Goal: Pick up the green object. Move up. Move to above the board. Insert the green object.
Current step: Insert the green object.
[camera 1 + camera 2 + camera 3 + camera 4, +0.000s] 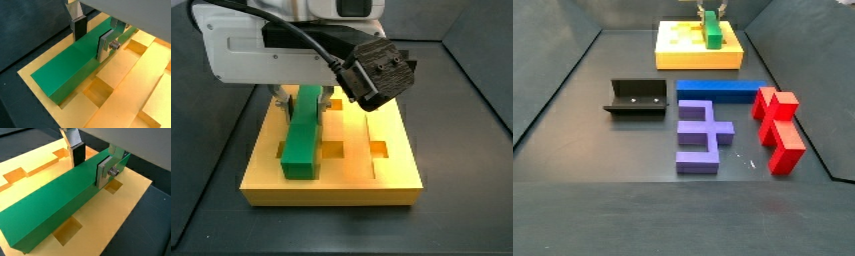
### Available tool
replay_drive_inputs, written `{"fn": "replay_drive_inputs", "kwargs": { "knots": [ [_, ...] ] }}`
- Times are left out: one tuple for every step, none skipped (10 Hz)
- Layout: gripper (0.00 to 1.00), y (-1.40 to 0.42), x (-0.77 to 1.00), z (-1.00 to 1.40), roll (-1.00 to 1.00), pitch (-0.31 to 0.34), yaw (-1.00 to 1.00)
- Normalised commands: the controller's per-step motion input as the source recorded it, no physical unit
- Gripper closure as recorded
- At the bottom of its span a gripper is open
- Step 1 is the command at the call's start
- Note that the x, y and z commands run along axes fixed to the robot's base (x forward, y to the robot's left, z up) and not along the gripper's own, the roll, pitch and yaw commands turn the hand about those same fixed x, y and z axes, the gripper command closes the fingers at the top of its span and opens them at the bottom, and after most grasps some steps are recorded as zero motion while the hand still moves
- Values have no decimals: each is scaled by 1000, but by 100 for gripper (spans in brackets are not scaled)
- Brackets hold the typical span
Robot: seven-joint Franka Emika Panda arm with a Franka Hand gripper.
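The green object [67,67] is a long green bar held lengthwise above the board [133,100], a flat yellow-orange block with square holes. Its lower part is just above a groove of the board. It shows in both wrist views [47,210] and both side views [303,135] [712,33]. My gripper [91,40] [90,165] straddles the bar near its far end. The dark pad [79,27] stands against one side and the silver finger plate [105,46] against the other. The jaws look shut on the bar. In a side view the fingertips show beside the bar.
In a side view, a black fixture [636,98], a blue block [720,90], a purple piece [703,135] and red pieces [780,130] lie on the dark floor nearer the camera than the board [694,55]. Dark walls ring the floor.
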Motion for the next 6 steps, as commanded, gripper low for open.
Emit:
{"fn": "replay_drive_inputs", "kwargs": {
  "knots": [
    [100, 0, 257, -317, 91, 0, 0],
    [100, 0, 231, -340, 97, 0, 0],
    [100, 17, 126, -357, 90, 0, 0],
    [100, 49, 31, -383, 91, 0, 0],
    [100, 20, 37, -371, 117, 0, 0],
    [100, 0, 0, 0, 0, 0, 0]
  ]
}}
